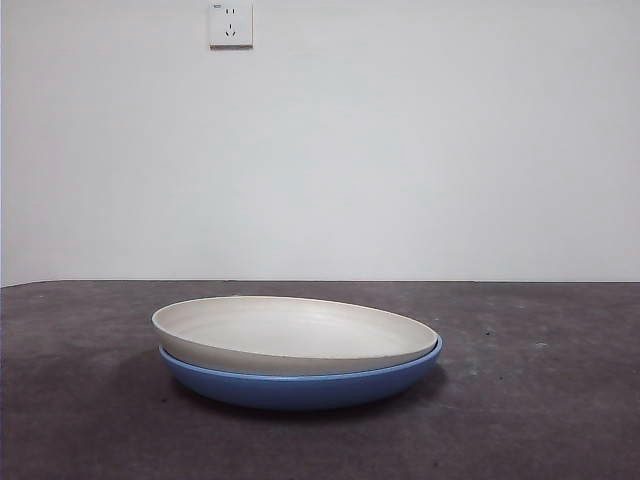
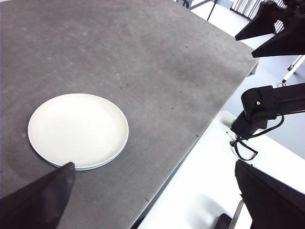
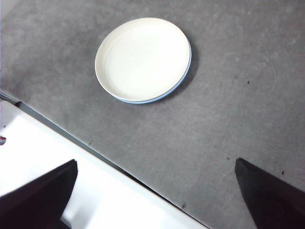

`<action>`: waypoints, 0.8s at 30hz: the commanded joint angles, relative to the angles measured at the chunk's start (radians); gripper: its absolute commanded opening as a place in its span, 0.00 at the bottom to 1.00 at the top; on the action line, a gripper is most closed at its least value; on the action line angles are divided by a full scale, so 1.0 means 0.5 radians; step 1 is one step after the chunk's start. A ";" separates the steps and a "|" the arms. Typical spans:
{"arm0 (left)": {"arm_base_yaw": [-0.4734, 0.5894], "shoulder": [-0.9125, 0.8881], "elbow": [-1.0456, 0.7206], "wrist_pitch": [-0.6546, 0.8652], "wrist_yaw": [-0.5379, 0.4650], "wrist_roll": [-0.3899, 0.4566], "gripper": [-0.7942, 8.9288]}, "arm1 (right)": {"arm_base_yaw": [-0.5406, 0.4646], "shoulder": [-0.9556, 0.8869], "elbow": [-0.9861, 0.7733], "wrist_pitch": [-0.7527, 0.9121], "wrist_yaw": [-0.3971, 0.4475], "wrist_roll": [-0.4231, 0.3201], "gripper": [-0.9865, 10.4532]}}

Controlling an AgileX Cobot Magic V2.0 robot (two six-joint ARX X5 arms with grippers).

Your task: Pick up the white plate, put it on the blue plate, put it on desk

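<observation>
No brand, label or legible writing shows on either plate. The wide, shallow, matte off-white plate point(image 1: 290, 332) with faint concentric ridges rests nested in the glossy mid-blue plate point(image 1: 300, 388), tilted slightly so more blue rim shows on one side. The stack sits on the broad, dark grey-brown speckled desk point(image 1: 540, 400), well in from its edges. The left hand point(image 2: 157, 200) and the right hand point(image 3: 157, 195) hang above the desk's edge, well apart from the plates, each with jaws spread wide and empty.
</observation>
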 commanded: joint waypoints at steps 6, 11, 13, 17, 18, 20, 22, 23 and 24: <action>-0.011 0.014 0.021 0.016 -0.006 -0.024 0.07 | 0.010 -0.005 0.032 0.024 0.009 -0.005 0.07; -0.011 0.014 0.021 0.033 -0.005 -0.031 0.10 | 0.010 -0.005 0.033 0.130 0.024 -0.002 0.12; -0.011 0.014 0.021 0.030 -0.005 -0.031 0.10 | 0.010 -0.005 0.033 0.175 0.025 -0.002 0.12; -0.011 0.014 0.021 0.031 -0.005 -0.031 0.10 | 0.010 -0.005 0.034 0.246 0.031 -0.002 0.12; -0.011 0.014 0.021 0.031 -0.005 -0.031 0.10 | 0.010 -0.005 0.034 0.249 0.031 -0.002 0.12; -0.011 0.014 0.021 0.031 -0.005 -0.031 0.10 | 0.010 -0.005 0.034 0.249 0.031 -0.002 0.12; -0.011 0.014 0.021 0.031 -0.005 -0.031 0.10 | 0.010 -0.005 0.034 0.249 0.031 -0.002 0.12; -0.011 0.014 0.021 0.031 -0.005 -0.031 0.10 | 0.010 -0.005 0.034 0.249 0.031 -0.002 0.12; -0.011 0.014 0.021 0.031 -0.005 -0.031 0.10 | 0.010 -0.005 0.034 0.249 0.031 -0.002 0.12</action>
